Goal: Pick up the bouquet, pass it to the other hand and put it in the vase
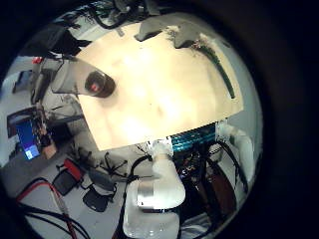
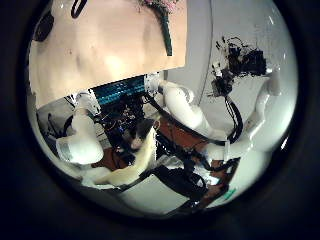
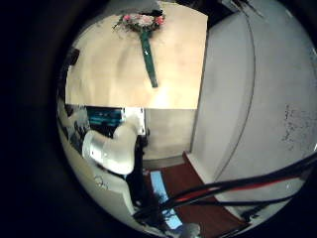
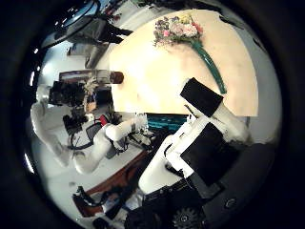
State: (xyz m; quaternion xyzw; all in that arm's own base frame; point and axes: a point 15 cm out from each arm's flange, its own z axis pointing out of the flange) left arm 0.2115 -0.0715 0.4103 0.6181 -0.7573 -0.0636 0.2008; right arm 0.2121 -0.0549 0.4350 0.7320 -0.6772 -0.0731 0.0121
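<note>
The bouquet (image 4: 181,31) lies flat on the wooden table (image 4: 157,81), its flower heads near one table edge and its long wrapped stems (image 4: 212,69) pointing along the top. It also shows as bouquet (image 3: 145,30), bouquet (image 1: 221,62) and bouquet (image 2: 164,28). A glass vase (image 1: 96,84) stands upright near another edge of the table (image 1: 159,100), well apart from the bouquet; the same vase (image 4: 114,78) shows small here. My left hand (image 1: 158,191) and right hand (image 4: 202,129) both hang high above the table, fingers relaxed and holding nothing.
Office chairs (image 1: 86,185) and clutter stand on the floor beyond the table's edge. A pale wall (image 3: 243,89) runs along one side of the table (image 3: 119,74). Wide bare tabletop separates vase and bouquet.
</note>
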